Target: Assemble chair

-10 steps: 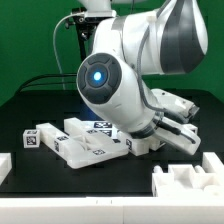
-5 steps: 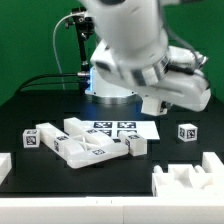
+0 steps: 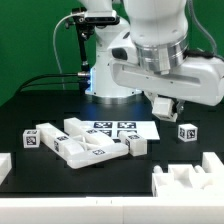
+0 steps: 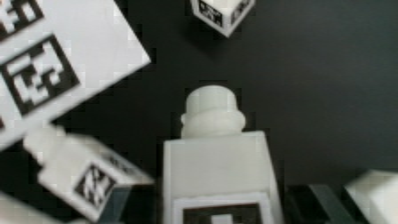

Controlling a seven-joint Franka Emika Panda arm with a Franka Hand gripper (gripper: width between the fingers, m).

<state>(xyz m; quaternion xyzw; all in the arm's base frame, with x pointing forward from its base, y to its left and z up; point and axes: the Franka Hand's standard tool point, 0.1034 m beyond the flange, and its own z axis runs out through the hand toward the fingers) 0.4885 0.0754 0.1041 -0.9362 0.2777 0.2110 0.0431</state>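
Lifted since a second ago, the gripper (image 3: 165, 104) hangs over the table (image 3: 170, 155), uncovering a tagged cube (image 3: 187, 132). Loose chair parts (image 3: 80, 142) crowd the marker board (image 3: 115, 128). The wrist view cuts off the fingers, but the jaws clamp a pegged chair part (image 4: 217, 150), white, round-tipped and tagged.
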